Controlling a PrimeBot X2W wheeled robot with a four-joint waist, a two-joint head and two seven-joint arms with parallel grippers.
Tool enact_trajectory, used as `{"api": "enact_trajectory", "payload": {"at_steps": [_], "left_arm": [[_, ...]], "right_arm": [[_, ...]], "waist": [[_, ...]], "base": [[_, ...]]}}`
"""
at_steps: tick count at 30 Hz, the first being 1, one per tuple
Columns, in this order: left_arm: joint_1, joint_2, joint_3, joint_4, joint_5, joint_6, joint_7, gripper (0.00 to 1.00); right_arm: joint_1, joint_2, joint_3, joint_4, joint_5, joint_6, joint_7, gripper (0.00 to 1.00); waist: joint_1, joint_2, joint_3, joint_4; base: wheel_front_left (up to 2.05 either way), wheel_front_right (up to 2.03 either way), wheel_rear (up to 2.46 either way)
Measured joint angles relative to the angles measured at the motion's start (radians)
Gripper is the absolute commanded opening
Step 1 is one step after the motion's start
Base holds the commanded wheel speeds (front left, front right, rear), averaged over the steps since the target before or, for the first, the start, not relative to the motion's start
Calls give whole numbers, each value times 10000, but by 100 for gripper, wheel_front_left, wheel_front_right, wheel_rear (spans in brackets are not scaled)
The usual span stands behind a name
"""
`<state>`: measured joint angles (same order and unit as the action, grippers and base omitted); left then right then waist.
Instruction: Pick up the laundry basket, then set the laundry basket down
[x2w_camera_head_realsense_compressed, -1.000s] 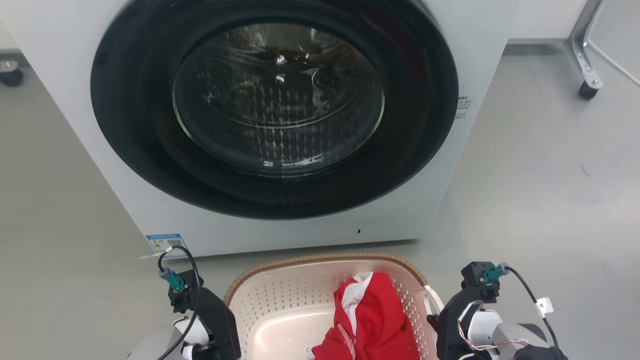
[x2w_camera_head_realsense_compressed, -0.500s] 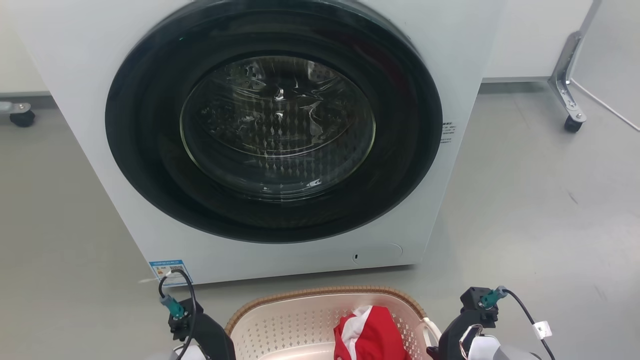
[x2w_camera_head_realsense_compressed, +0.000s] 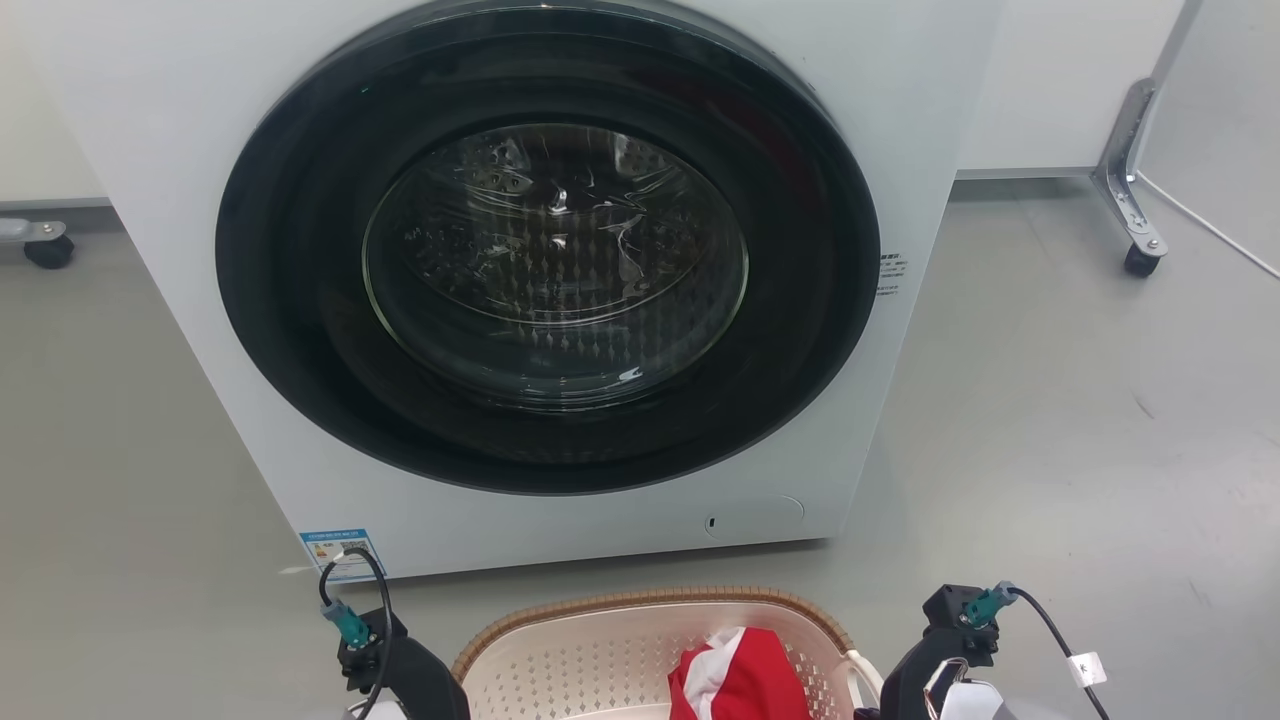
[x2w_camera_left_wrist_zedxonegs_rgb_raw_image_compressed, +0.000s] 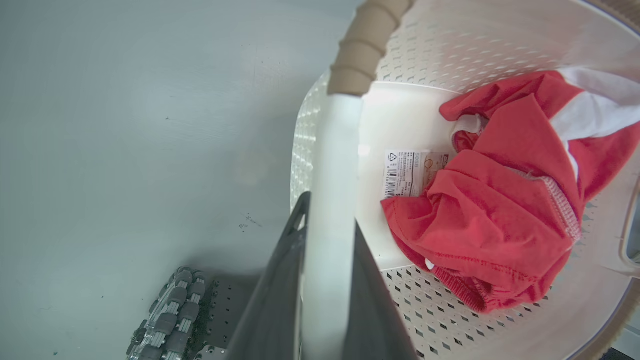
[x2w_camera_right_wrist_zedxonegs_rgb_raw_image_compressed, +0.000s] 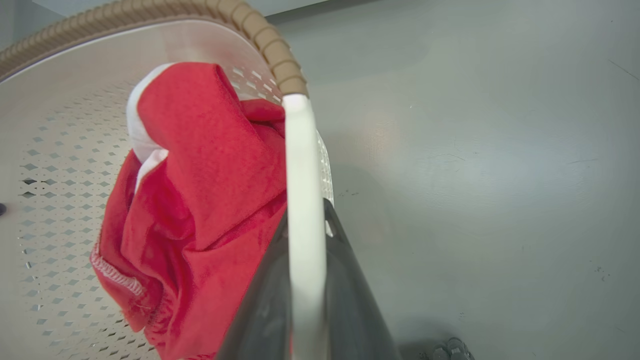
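Note:
The laundry basket (x2w_camera_head_realsense_compressed: 650, 600), cream-white and perforated with a brown woven-look rim, shows at the bottom of the head view, on the floor side of the washing machine. A red and white garment (x2w_camera_head_realsense_compressed: 740, 680) lies inside it. In the left wrist view my left gripper (x2w_camera_left_wrist_zedxonegs_rgb_raw_image_compressed: 327, 220) is shut on the basket's white side handle (x2w_camera_left_wrist_zedxonegs_rgb_raw_image_compressed: 332, 150), one dark finger on each side. My right gripper (x2w_camera_right_wrist_zedxonegs_rgb_raw_image_compressed: 305, 215) is shut the same way on the other white handle (x2w_camera_right_wrist_zedxonegs_rgb_raw_image_compressed: 300, 160), with the garment (x2w_camera_right_wrist_zedxonegs_rgb_raw_image_compressed: 200, 190) just beside it. Whether the basket touches the floor, I cannot tell.
A white front-loading washing machine (x2w_camera_head_realsense_compressed: 550, 300) with its round dark door shut stands just beyond the basket. Grey floor spreads to both sides. A wheeled metal leg (x2w_camera_head_realsense_compressed: 1140, 260) stands at the far right and a caster (x2w_camera_head_realsense_compressed: 45, 250) at the far left. A roller wheel (x2w_camera_left_wrist_zedxonegs_rgb_raw_image_compressed: 170, 315) sits below my left gripper.
The whole head picture has slid downward, so the camera has moved. The basket and both wrists now sit lower and more cut off at the bottom edge. Their hold looks unchanged.

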<state>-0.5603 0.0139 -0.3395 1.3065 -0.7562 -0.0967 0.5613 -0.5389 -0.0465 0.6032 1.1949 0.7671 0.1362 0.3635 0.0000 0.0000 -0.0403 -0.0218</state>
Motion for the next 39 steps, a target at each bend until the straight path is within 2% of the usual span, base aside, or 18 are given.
{"api": "enact_trajectory", "payload": {"at_steps": [29, 39], "left_arm": [[92, 17, -165, -17, -347, 86, -4, 0], [94, 31, -280, -251, -428, 90, -180, 0]], "right_arm": [[14, -134, 336, -251, 510, -13, 142, 0], [4, -255, 416, -447, 639, -17, 33, 0]], "waist": [[0, 0, 42, 5], [0, 0, 354, -18]], "base": [[0, 0, 0], [0, 0, 0]]}}
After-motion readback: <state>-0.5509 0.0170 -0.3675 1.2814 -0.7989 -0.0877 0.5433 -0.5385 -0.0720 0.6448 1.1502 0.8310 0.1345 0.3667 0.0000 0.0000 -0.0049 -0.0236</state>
